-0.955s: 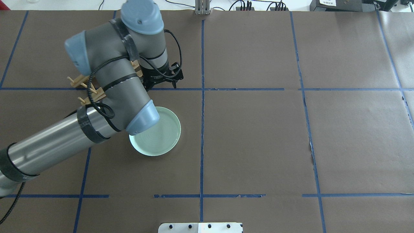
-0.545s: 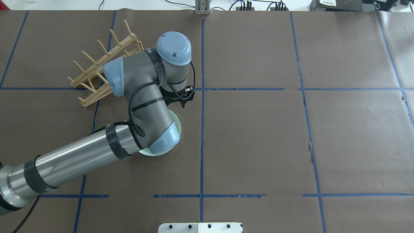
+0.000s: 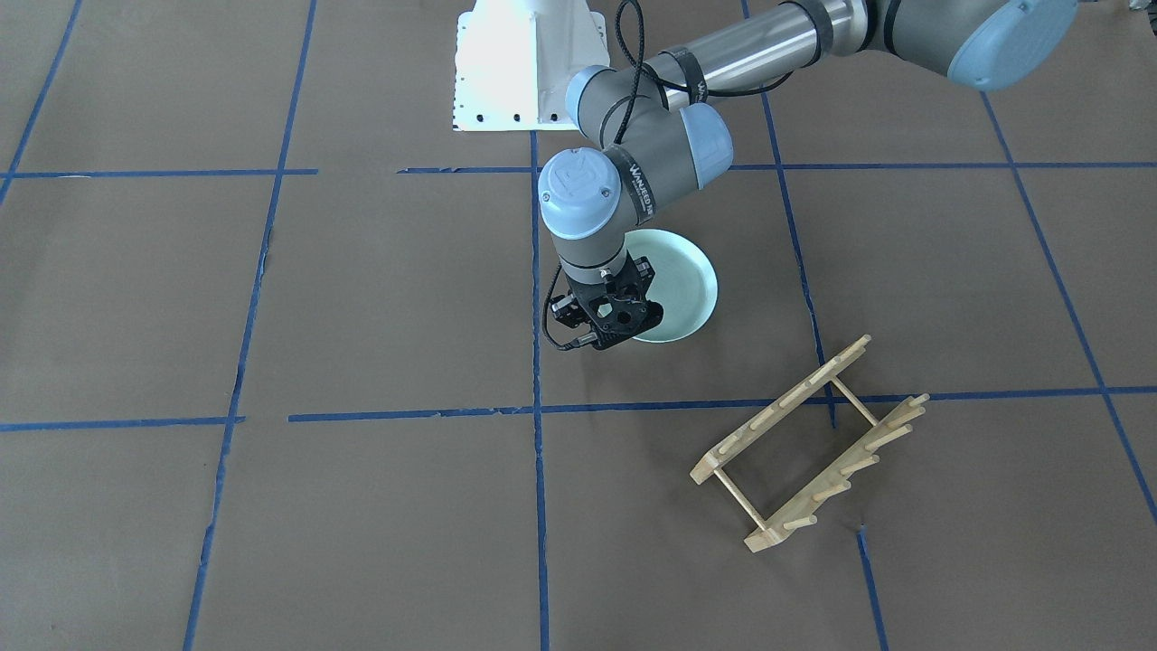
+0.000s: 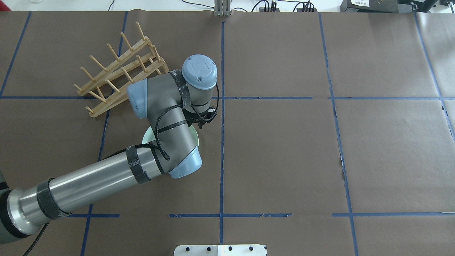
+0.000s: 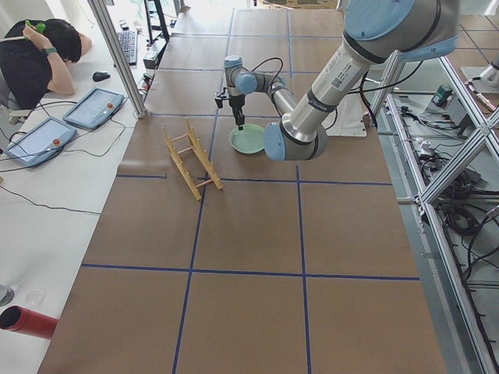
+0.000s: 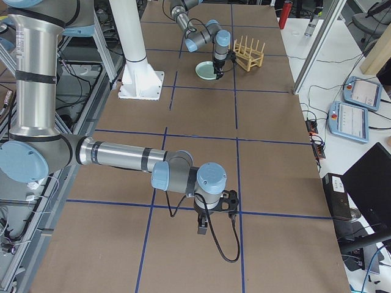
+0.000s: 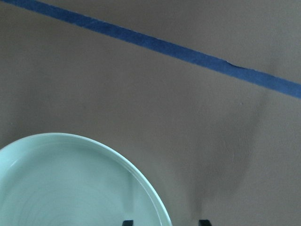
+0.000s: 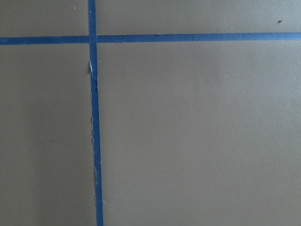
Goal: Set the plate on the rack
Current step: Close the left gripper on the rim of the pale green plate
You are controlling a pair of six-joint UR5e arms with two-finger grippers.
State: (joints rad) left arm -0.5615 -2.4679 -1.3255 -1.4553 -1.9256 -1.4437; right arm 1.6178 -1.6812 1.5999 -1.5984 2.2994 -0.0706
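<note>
Plate [image 3: 684,282] lies flat on the brown-papered table [image 3: 362,298], near the wooden rack [image 3: 809,443] but apart from it. Left gripper [image 3: 613,324] hovers at the plate's rim, jaws spread, one fingertip over the inside, one outside. Right gripper [image 6: 203,227] hangs well away; can't tell its jaws.

Brown paper [image 3: 759,357] between plate [image 3: 689,285] and rack [image 3: 779,409], well apart, lies open; left arm [image 4: 167,117] overhangs the plate, left gripper [image 3: 613,334] straddling its operator-side rim, fingers apart.
</note>
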